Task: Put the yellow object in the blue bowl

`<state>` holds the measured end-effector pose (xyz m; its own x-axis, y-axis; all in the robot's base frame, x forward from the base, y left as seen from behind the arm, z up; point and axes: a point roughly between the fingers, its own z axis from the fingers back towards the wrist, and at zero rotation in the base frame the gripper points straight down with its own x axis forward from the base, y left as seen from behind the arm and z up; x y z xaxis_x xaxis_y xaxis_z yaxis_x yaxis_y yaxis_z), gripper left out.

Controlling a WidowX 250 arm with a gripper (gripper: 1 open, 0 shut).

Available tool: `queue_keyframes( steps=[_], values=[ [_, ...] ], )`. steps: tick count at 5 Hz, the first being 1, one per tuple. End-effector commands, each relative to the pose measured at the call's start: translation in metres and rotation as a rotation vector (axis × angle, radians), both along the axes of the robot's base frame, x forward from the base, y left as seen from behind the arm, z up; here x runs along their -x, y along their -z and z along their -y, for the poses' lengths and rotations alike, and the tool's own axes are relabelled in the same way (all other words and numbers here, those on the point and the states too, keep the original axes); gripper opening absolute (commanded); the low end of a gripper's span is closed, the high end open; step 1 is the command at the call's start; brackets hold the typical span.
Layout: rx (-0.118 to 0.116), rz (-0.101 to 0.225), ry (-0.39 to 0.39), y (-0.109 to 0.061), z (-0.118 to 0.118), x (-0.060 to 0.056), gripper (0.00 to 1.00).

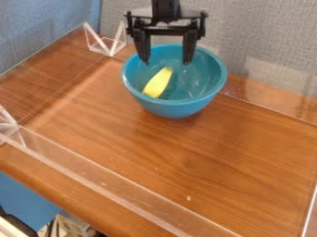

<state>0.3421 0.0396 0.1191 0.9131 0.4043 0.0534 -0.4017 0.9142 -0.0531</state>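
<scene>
The blue bowl (175,83) stands on the wooden table toward the back. Inside it, against the left wall, lies the yellow object (156,82), a small curved banana-like piece. My gripper (168,53) hangs above the bowl's back rim with its two dark fingers spread wide apart and nothing between them. It is clear of the yellow object.
A low clear acrylic wall (74,176) rims the wooden table (148,157). A clear triangular bracket (102,39) stands at the back left, and another at the left edge (10,130). A blue-grey backdrop rises behind.
</scene>
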Motion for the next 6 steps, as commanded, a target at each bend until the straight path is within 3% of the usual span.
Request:
queue_keyframes(
  steps=[1, 2, 3, 4, 5, 6],
  values=[
    [-0.02, 0.049, -0.034, 0.003, -0.004, -0.011, 1.0],
    [-0.034, 0.039, -0.06, 0.02, -0.003, -0.018, 1.0],
    [-0.043, 0.025, -0.121, 0.039, -0.012, -0.018, 1.0],
    [-0.043, 0.021, -0.18, 0.049, -0.021, -0.017, 0.0],
    [-0.011, 0.054, -0.171, 0.024, -0.019, -0.016, 1.0],
    [0.022, 0.099, -0.164, -0.006, -0.017, -0.014, 1.0]
  ],
)
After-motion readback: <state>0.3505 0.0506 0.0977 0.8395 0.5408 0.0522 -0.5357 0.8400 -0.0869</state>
